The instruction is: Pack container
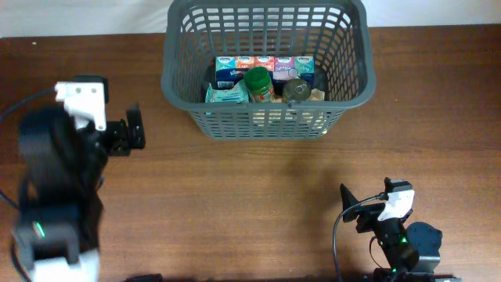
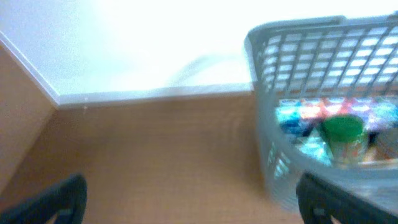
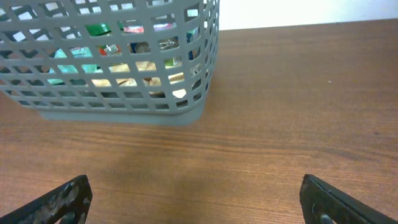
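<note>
Plainly, left end effector (image 1: 135, 128) and right end effector (image 1: 354, 210) gape wide — empty — apart from the container (image 1: 266, 119).

The container (image 1: 266, 117) blocks the middle of the far edge of the table (image 1: 235, 204). Its top is open, with goods (image 1: 262, 78) crowding its floor. Bare wood lies between it and the near edge
</note>
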